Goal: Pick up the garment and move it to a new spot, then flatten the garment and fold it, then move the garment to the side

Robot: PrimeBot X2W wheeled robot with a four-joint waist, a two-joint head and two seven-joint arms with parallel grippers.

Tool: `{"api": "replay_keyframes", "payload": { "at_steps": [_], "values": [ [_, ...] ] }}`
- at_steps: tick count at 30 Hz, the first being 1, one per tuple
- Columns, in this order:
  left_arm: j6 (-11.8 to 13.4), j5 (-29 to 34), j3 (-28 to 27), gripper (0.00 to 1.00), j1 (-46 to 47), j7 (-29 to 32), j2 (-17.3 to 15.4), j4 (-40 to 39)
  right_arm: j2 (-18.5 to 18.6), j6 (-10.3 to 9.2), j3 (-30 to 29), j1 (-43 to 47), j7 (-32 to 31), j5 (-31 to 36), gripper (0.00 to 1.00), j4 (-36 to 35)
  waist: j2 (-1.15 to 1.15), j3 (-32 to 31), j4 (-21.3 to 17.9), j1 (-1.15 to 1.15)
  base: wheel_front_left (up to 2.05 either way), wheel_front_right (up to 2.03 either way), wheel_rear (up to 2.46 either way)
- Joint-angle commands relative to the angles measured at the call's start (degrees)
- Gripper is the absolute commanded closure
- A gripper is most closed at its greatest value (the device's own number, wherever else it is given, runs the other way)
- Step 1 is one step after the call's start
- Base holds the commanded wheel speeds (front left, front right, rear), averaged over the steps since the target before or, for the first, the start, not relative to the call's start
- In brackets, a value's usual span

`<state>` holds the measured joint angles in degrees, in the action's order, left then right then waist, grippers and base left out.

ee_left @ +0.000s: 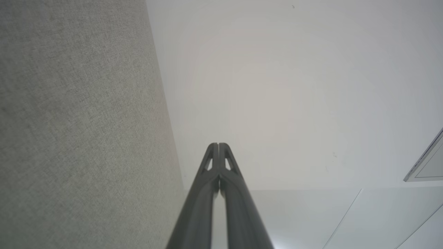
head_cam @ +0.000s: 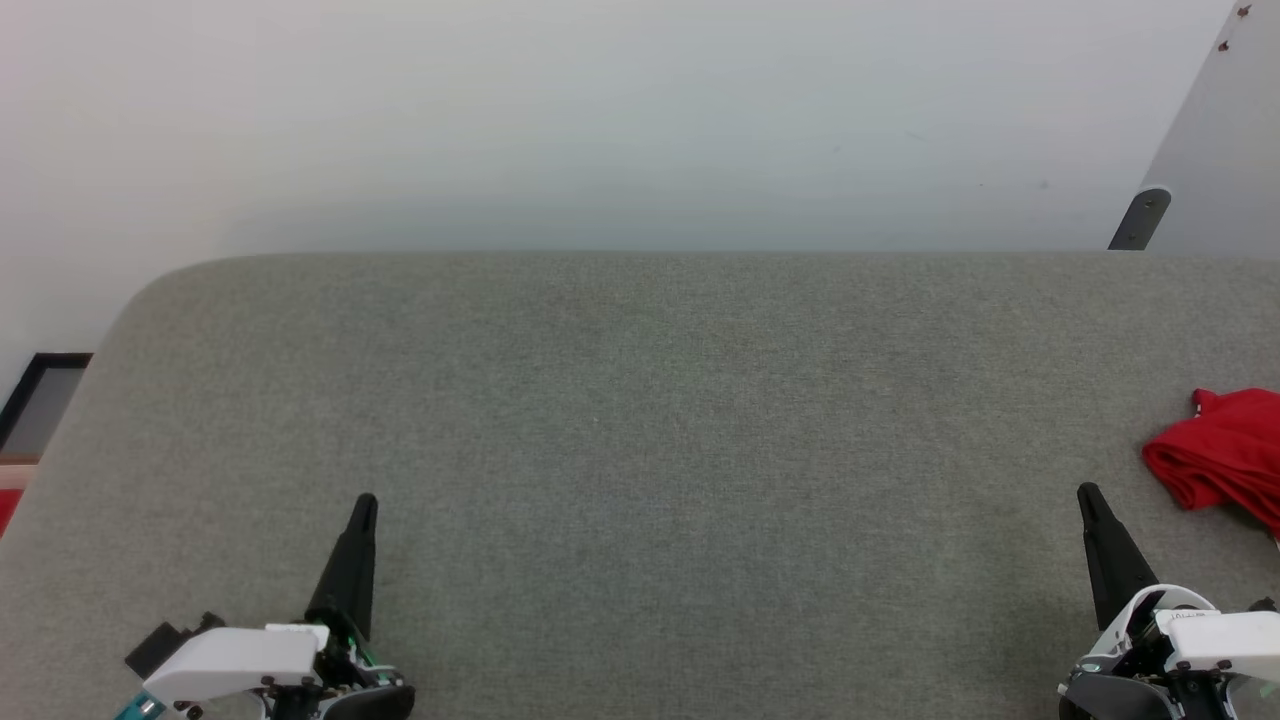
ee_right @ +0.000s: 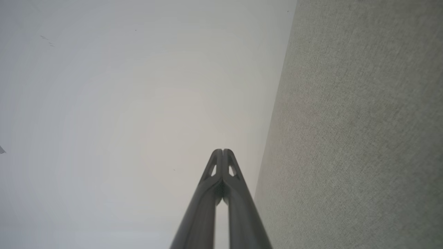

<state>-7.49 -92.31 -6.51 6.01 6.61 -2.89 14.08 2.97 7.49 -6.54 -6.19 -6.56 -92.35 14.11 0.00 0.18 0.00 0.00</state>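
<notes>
While both grippers hover at the near edge of the grey surface [head_cam: 640,400], the garment [head_cam: 1222,455] lies bunched on that surface at the far right of the head view, partly cut off by the frame.

Left gripper [head_cam: 365,502]: fingers pressed together, nothing between them. Right gripper [head_cam: 1087,492]: same, tips touching, empty, near the garment's left side but apart from it.

Stage is ambiguous. A red heap off to one side fits a shirt waiting to be picked up, and equally one folded and parked aside. The folds look loose, and no lettering or white sleeves show, so I can't tell which.

Risks, as I judge them:
- Much of the garment lies outside the head view. Any right-arm reach goes partly blind and could catch a single layer and drag the heap open.
- I can't see how close the garment is to the surface's right edge. A nudge could push it off.
- Fingers pressed together like this can't pinch cloth. Going in that way just ploughs it.
- A red patch [head_cam: 6,508] past the surface's left edge could be mistaken for the target by colour.
</notes>
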Motion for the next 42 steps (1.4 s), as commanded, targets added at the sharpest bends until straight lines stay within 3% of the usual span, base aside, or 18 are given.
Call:
{"api": "replay_keyframes", "payload": {
  "at_steps": [1, 42],
  "values": [
    [-0.01, -0.10, -0.17, 1.00, 0.55, 0.14, 0.08, 0.06, -0.22, 0.00, 0.03, -0.18, -0.02, -0.13, 1.00, 0.02, 0.00, 0.00, 0.00, 0.00, 0.00, 0.00, 0.00],
    [0.00, -0.09, -0.19, 1.00, 0.55, 0.15, 0.07, 0.05, -0.22, 0.00, 0.04, -0.18, -0.01, -0.14, 1.00, 0.02, 0.00, 0.00, 0.00, 0.00, 0.00, 0.00, 0.00]
  ]
}}
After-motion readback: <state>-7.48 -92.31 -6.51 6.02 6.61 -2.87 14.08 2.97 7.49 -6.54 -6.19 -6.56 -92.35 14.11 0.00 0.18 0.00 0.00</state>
